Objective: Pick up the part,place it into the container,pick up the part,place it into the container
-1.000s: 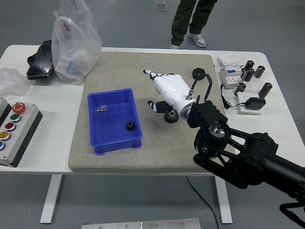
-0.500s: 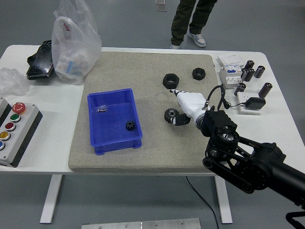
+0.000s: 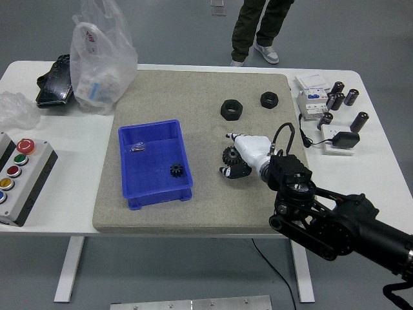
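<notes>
A black gear [image 3: 230,155] lies on the grey mat right of the blue container [image 3: 155,163]. My right hand [image 3: 243,155], white with black fingertips, is on the gear with its fingers open on either side of it; the gear still rests on the mat. A small black gear [image 3: 175,170] and a small metal part [image 3: 137,148] lie inside the container. Two black nuts [image 3: 231,109] [image 3: 269,99] sit on the mat farther back. My left arm is out of view.
A plastic bag [image 3: 100,61] and a black tray [image 3: 55,81] stand at the back left. A button box [image 3: 19,171] is at the left edge. Black cylinders [image 3: 341,97], a white device [image 3: 313,93] and a charger [image 3: 342,140] lie right. A person [image 3: 258,29] stands beyond the table.
My right hand drew back from the far mat, uncovering the larger nut, then lowered and brought its open fingers to either side of the gear.
</notes>
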`<state>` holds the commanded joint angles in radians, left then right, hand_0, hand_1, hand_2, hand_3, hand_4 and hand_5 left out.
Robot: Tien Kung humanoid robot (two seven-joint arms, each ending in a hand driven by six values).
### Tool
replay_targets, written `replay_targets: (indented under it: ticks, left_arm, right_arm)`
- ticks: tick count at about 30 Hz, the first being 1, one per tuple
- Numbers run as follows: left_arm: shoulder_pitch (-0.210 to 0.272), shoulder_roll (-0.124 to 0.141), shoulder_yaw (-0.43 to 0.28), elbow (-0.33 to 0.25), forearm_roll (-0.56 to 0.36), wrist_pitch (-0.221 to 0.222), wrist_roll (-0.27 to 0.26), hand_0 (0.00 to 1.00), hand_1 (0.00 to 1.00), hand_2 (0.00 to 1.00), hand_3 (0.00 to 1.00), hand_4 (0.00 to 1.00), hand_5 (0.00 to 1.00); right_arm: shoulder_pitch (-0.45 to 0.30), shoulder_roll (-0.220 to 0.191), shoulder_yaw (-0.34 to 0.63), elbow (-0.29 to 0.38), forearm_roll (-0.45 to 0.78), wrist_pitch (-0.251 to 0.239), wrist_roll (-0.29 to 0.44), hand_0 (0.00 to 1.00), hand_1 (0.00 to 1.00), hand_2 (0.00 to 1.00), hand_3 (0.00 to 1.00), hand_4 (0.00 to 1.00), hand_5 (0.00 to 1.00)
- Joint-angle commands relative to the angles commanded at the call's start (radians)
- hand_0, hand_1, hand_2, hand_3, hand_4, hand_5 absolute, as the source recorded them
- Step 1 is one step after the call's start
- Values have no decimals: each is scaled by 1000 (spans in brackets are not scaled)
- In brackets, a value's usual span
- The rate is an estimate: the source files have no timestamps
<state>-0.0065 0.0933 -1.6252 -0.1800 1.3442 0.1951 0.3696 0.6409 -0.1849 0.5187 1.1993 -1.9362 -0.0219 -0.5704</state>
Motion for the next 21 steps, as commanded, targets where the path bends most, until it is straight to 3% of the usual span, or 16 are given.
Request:
replay_targets:
  ticks: [1,6,7,12,13,18,19,21]
  left_arm:
    - [0,-1,0,0,0,0,-1,847,781,788,870,851,499]
    - [0,-1,0,0,-1,-2,-4,847,781,788,870,851,499]
    - [0,-1,0,0,-2,-3,-4,848,780,788,869,851,499]
    - [0,-2,3,0,-5,-4,-8,848,780,788,869,851,499]
    - [0,-2,3,0,-6,-4,-8,848,779,786,869,850,501]
    - [1,-2,5,0,-9,-5,-11,848,779,786,869,850,501]
    - [1,-2,5,0,-9,-5,-12,848,779,787,869,845,498]
    - [1,-2,6,0,-10,-5,-12,848,779,787,869,845,498]
  right_arm:
    - [1,2,-2,-5,4,3,1,332,669,749,737,553,339]
    - [1,5,-7,-20,5,-5,8,332,669,749,737,553,339]
    - [1,5,-7,-21,1,-10,10,288,558,511,559,208,234]
    - [0,6,-6,-28,-13,-21,15,288,558,511,559,208,234]
    - [-1,6,-6,-29,-16,-23,16,267,485,362,441,158,102]
    - [-1,4,-4,-33,-33,-36,21,267,485,362,441,158,102]
    - [-1,3,-3,-33,-37,-40,23,272,479,303,412,101,102]
    - [0,2,0,-34,-44,-45,25,272,479,303,412,101,102]
